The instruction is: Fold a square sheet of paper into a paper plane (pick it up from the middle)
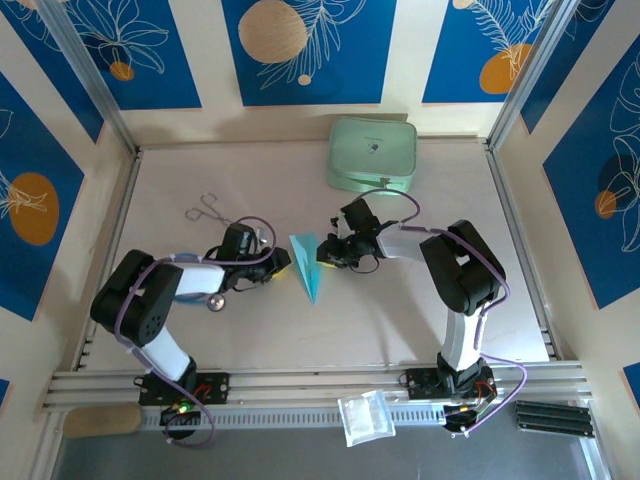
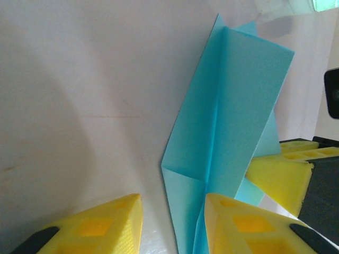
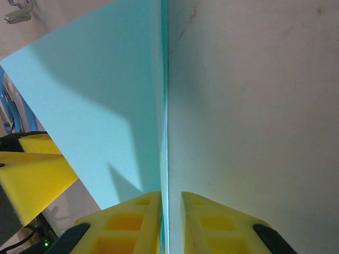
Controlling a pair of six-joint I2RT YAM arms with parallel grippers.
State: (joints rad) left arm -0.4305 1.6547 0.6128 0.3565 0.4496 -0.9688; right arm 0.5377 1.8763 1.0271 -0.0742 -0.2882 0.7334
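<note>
Flanking: left gripper parted around creased, pointed sky-blue paper plane; right gripper straddles its edge, grip unclear
Nearby: rounded mint-green case; forceps

Left arm, right arm: black joint housings, white link segments. Lilac cables loop along both. Bases black, with small red and green lights. Fingers yellow, wedge-shaped, with square recesses and black inserts.
</note>
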